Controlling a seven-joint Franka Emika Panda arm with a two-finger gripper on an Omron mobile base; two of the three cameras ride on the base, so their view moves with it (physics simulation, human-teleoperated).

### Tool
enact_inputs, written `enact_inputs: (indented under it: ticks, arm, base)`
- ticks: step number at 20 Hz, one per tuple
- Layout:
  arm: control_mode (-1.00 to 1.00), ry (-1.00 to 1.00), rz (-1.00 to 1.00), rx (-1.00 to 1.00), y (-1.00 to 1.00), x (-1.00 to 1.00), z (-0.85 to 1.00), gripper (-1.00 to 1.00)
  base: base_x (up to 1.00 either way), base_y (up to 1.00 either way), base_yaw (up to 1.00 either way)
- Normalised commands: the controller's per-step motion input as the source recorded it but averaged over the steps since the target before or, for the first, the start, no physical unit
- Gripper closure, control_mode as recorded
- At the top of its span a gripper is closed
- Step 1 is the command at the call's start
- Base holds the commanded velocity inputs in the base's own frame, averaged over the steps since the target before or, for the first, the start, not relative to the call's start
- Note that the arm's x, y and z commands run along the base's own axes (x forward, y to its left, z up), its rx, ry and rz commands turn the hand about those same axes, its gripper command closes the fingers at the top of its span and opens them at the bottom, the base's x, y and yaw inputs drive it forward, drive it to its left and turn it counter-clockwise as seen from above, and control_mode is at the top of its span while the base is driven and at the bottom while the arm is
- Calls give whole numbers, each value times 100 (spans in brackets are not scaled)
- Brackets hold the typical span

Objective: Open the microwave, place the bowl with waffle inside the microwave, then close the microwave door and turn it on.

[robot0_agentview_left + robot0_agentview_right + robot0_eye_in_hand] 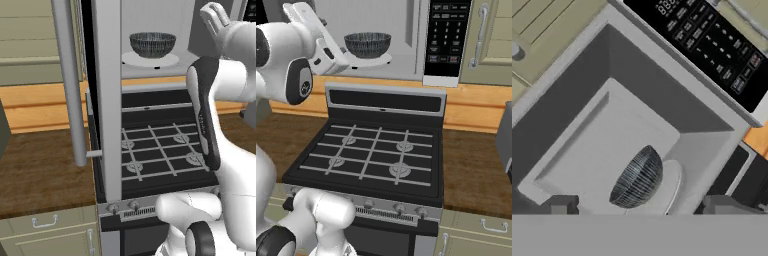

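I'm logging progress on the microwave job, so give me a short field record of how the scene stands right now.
microwave: cavity open, above the stove
microwave door: swung wide open, edge toward the left base camera, bar handle on its outer side
bowl: upright on the white turntable inside the cavity
waffle: cannot be made out in the bowl
gripper: jaws open, holding nothing, in front of the cavity, apart from the bowl
button panel: at right of the cavity, untouched
stove: below, nothing on its grates
left to do: close door, turn on

A home kitchen: a black gas stove (371, 155) under a microwave (443, 40), wooden counters (45, 170) and beige cabinets (491, 40).
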Motion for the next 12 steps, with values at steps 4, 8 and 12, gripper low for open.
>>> enact_inputs:
  ticks: [4,8,12]
  arm:
    - [-100,58,-2,-13,-13,-100,-73,-100]
    - [-100,16,0,-3,-46,-58,-100,-100]
    - [-100,0,-8,-5,-22,9,-96,-100]
  base:
    - [0,0,0]
    - [0,0,0]
    - [0,0,0]
